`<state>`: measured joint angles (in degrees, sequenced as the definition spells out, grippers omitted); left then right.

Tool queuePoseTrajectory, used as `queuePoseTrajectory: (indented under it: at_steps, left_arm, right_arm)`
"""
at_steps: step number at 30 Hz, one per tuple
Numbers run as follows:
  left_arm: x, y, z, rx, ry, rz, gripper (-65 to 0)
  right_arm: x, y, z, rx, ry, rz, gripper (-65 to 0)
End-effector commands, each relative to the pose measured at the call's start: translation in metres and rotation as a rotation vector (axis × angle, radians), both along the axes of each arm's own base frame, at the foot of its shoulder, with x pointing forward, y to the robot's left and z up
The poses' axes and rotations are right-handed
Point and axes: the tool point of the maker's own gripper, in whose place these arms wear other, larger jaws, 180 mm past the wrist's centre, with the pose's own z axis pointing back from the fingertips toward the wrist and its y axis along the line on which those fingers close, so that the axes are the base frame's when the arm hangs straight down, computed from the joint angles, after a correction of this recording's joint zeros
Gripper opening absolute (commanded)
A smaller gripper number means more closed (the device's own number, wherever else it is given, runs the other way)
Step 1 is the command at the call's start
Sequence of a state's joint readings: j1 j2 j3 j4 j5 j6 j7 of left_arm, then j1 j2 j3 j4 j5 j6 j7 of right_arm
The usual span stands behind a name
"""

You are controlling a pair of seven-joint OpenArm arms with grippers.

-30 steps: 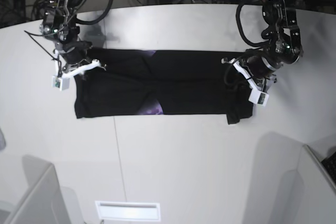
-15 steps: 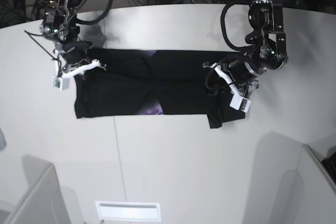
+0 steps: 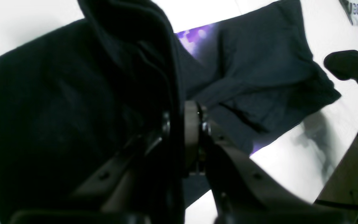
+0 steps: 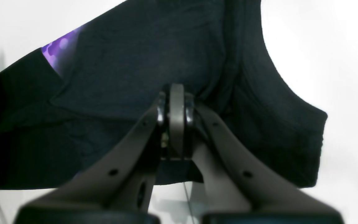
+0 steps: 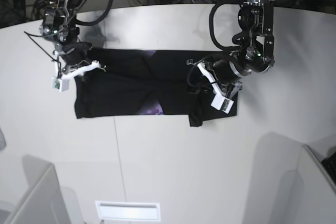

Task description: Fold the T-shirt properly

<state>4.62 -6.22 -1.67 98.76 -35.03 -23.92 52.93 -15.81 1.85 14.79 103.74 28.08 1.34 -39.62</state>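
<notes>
Black T-shirt [image 5: 131, 85] on table, one end lifted and folding inward, purple print showing

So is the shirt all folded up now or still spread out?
Partly folded. The T-shirt lies as a long flat strip on the table, and the left claw, shut on one end, holds it lifted above the rest.

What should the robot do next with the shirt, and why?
Probably let go of the lifted end about where it is now. The left gripper pinches the T-shirt edge, which reaches partway over the flat cloth, while the right gripper is shut on the far end.
</notes>
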Motion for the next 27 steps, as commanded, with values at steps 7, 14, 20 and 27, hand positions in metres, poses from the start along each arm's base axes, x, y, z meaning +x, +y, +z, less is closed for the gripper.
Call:
queuePoseTrajectory:
  at_steps: [7, 14, 20, 27]
  left_arm:
    - [0.005, -0.003, -0.003, -0.036, 0.006, 0.013, -65.0]
    - [0.005, -0.003, -0.003, -0.036, 0.006, 0.013, -65.0]
    - [0.006, -0.003, -0.002, -0.036, 0.005, 0.013, -65.0]
    - [0.006, -0.002, -0.002, -0.035, 0.005, 0.013, -49.9]
  right_arm:
    - [0.011, -0.002, 0.012, -0.004, -0.049, -0.002, -65.0]
    - [0.012, -0.002, 0.013, -0.005, -0.052, -0.002, -65.0]
    - [0.012, -0.002, 0.013, -0.005, -0.052, -0.002, -65.0]
    - [0.012, -0.002, 0.013, -0.005, -0.052, -0.002, -65.0]
